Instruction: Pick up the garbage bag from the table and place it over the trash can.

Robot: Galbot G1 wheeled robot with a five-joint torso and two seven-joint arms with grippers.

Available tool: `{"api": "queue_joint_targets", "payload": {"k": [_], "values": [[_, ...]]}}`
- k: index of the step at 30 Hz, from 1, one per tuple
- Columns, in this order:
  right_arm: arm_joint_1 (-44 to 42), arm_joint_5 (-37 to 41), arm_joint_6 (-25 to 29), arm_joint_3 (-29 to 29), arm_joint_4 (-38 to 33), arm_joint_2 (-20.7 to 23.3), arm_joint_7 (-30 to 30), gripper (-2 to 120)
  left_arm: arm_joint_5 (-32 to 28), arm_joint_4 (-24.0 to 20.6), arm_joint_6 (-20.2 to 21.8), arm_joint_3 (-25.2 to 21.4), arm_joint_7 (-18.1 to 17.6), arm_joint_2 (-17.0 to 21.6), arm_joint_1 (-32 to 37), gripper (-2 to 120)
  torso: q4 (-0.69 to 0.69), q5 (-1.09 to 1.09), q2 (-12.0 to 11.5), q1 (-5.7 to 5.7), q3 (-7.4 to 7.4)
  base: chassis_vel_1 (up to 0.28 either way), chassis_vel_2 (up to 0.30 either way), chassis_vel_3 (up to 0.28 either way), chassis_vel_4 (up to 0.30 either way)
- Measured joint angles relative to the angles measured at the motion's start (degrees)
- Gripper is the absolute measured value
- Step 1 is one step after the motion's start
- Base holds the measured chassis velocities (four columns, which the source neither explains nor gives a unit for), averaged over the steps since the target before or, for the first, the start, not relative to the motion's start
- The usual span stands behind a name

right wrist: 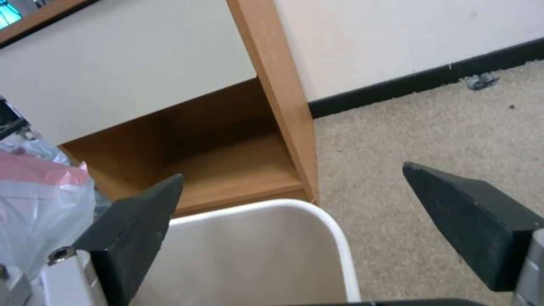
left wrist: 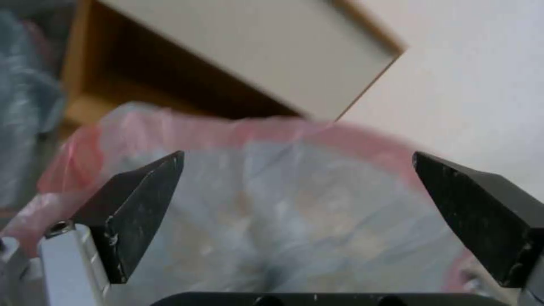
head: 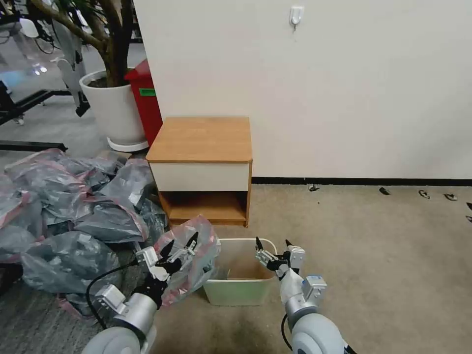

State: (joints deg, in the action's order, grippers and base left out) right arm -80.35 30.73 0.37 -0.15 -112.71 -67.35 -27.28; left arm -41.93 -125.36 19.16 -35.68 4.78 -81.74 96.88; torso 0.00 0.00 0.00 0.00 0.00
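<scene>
The garbage bag (head: 202, 255), grey crinkly plastic with a pink-red rim band, stands bunched on the floor against the left side of the cream trash can (head: 236, 294). My left gripper (head: 183, 239) is open right at the bag's near side. In the left wrist view the bag (left wrist: 295, 204) and its pink rim spread beyond that gripper (left wrist: 298, 155), with nothing pinched. My right gripper (head: 272, 241) is open just above the can's far right rim. Its wrist view shows the gripper (right wrist: 292, 171) over the can (right wrist: 255, 255), with the bag (right wrist: 40, 199) beside it. The table (head: 199, 140) stands behind, its top bare.
A big heap of grey bags (head: 73, 206) covers the floor to the left. A white plant pot (head: 110, 108) and a tall red bin (head: 147, 98) stand behind the heap. The wall (head: 344, 88) runs behind the table. Open carpet (head: 368, 255) lies to the right.
</scene>
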Motion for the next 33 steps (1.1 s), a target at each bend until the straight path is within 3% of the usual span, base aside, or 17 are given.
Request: {"api": "queue_joint_targets", "payload": {"k": [1,5,12,17,33], "values": [[0.0,0.0,0.1,0.0,0.1,-0.1,0.0,99,1.8,0.0,1.2,0.2,-2.2,0.2,0.0,100,0.00,0.00,0.0,0.00,0.00,0.000,0.000,0.000,0.000],[-0.1,-0.1,0.2,-0.2,0.4,-0.4,0.1,99,4.1,0.0,1.9,0.7,-4.2,0.3,0.0,100,0.00,0.00,0.0,0.00,0.00,0.000,0.000,0.000,0.000],[0.0,-0.2,0.5,-0.3,1.2,-0.5,0.1,98,7.3,0.0,2.1,1.8,-5.0,0.4,0.1,98,0.00,0.00,0.0,0.00,0.00,0.000,0.000,0.000,0.000],[0.1,-0.3,0.8,-0.4,1.7,-0.6,0.2,96,12.0,-0.5,5.1,3.0,-6.8,0.5,-0.1,97,0.00,0.00,0.0,0.00,0.00,0.000,0.000,0.000,0.000],[-0.7,-0.7,1.5,0.2,2.3,-0.4,0.2,89,9.1,1.8,9.6,5.6,-10.7,1.8,-3.5,91,0.00,0.00,0.0,0.00,0.00,0.000,0.000,0.000,0.000]]}}
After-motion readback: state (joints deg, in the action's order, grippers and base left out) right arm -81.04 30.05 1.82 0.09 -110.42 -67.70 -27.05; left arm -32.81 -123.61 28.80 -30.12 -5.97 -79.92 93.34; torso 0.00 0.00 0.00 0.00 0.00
